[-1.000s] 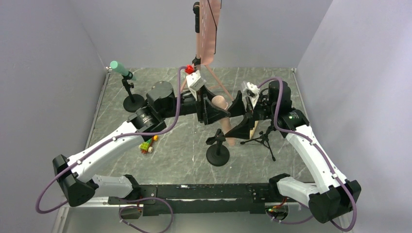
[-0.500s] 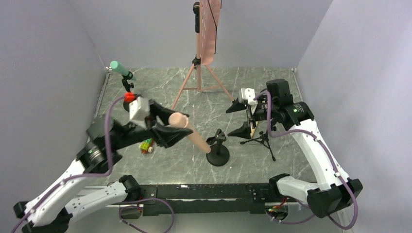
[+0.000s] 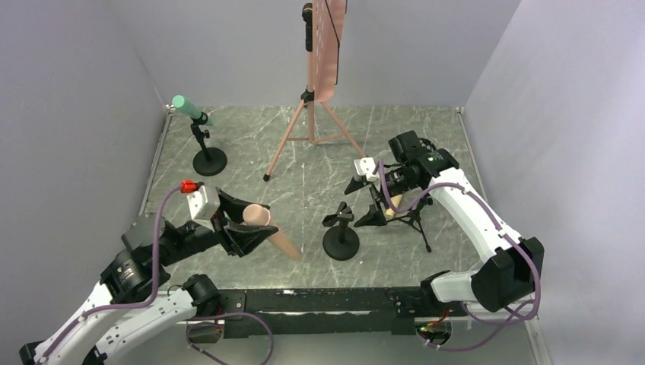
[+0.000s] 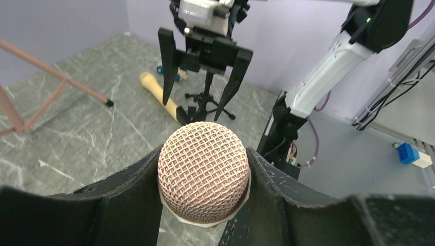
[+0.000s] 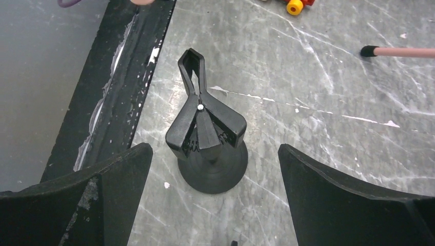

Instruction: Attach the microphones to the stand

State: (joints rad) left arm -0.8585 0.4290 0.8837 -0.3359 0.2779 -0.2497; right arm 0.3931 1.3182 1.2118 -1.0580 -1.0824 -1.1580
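My left gripper (image 3: 245,228) is clamped on the pink microphone (image 3: 283,243). It grips just behind the mesh head (image 4: 203,171), which faces the left wrist camera and fills the gap between the fingers. The handle sticks out past the fingers, its tail aimed right and toward the near edge of the table (image 3: 304,190). The bare stand (image 3: 341,242) sits just to the right of that tail, apart from it. So the microphone's long axis runs roughly at the stand's round base, not at the clip (image 5: 205,120) on top. I judge the handle has to come up and across to the right to meet the clip.

My right gripper (image 3: 363,204) is spread wide and holds nothing. It hangs just behind and above the stand, nearer to it than the left one. In the right wrist view the clip sits centred between the two fingers (image 5: 354,200), with space on both sides. My guess is that it is placed to work the clip or steady the stand.

The left arm is folded low near its base, forearm reaching right. The right arm arches in from the far right, wrist turned toward the centre.

The green microphone (image 3: 186,106) sits in its own holder at the far left, and a yellow microphone (image 4: 156,92) lies flat on the table near the right gripper
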